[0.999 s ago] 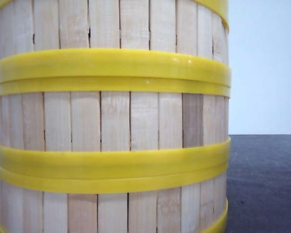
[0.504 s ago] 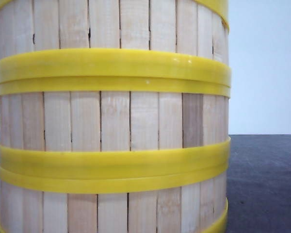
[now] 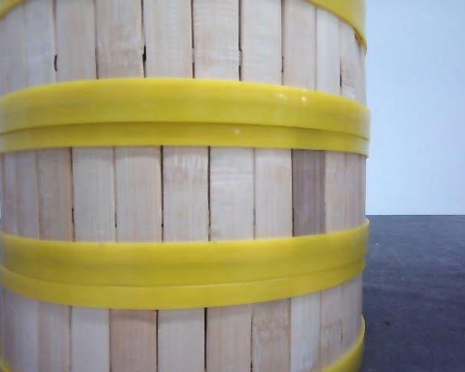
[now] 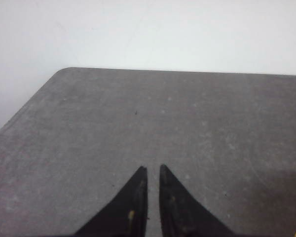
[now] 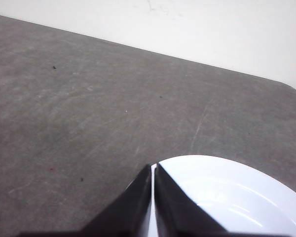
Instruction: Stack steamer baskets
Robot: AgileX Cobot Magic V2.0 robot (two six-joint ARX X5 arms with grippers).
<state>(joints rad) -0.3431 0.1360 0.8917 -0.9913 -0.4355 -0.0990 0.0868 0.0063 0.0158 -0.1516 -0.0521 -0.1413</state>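
Hovering over the grey worktop [image 4: 138, 123], your left hand [image 4: 153, 170] has its black fingers nearly together and grips nothing. Your right hand [image 5: 153, 168] is likewise closed and empty, its tips above the rim of a white round plate [image 5: 227, 192]. In the front view, the pale slatted, yellow-rimmed steamer baskets [image 3: 178, 194] stand stacked three high on the worktop, close to the camera.

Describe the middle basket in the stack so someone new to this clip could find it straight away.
In the front view, a tall stack of steamer baskets fills the left and centre of the picture, standing on the dark grey table. The middle basket is the band of pale upright slats between the two thick yellow double rims. Unlike its neighbours, its wall shows at full height.
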